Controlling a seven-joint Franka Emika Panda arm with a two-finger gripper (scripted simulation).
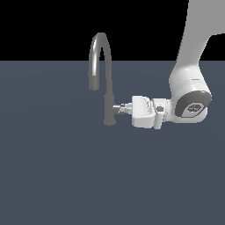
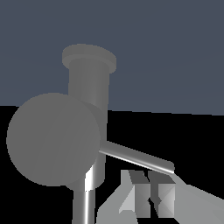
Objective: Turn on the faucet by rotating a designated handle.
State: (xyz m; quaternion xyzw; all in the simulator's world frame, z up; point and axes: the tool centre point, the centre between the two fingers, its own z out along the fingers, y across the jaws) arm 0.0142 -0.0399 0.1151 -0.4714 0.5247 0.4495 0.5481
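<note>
I'm reading a flat slate-blue floor (image 1: 52,176) spreading under everything, black void above it. The white Panda arm (image 1: 193,48) drops in from the exterior view's upper right and bends so its wrist lies level, pincer pointing toward the exterior view's left.

Straight ahead of the pincer (image 1: 125,107) stands the faucet (image 1: 107,79): slim dark-grey upright body, high arched spout curling over and down to a nozzle on the far side of the body from the pincer. Its foot rests on the floor just below the fingertips' level.

The handle (image 1: 117,107) sticks sideways out of the body toward the pincer, and the fingertips reach its outer end. In the wrist view the stub's round end cap fills the near field, with the thin lever (image 2: 135,157) running off it toward one finger (image 2: 131,192).

Pincer state: fingers appear drawn close, with the lever lying across just past their tips. Whether they actually pinch it or merely sit against it, I cannot tell from either view.

Risks, as I judge them:
- Lever is thin and smooth; contact near the fingertips looks shallow. A push could let it slide off the finger.
- If the finger pushes toward the stub's axis, not across it, nothing would turn.
- The hand sits close to the body; sweeping through an arc could knock the knuckles on it.
</note>
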